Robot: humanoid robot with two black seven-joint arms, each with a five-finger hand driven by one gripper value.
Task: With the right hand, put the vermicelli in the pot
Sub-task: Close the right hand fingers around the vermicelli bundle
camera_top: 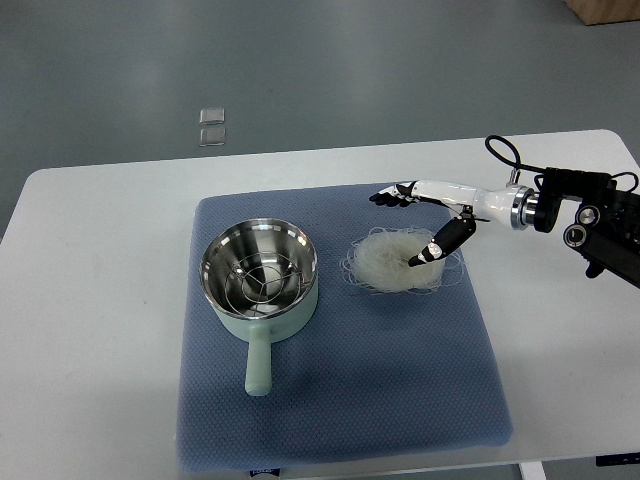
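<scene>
A pale nest of vermicelli (393, 262) lies on the blue mat (340, 400), just right of the pot. The pot (261, 274) is mint green with a steel inside and a wire rack; its handle points toward the near edge. My right hand (412, 225) reaches in from the right and hovers over the vermicelli. Its fingers (388, 196) are spread past the far side of the nest. The thumb (437, 248) points down onto the right part of the nest. The hand holds nothing. The left arm does not show.
The mat lies on a white table (90, 300). Two small clear objects (211, 126) sit on the grey floor beyond the table. A brown box corner (605, 10) shows at the top right.
</scene>
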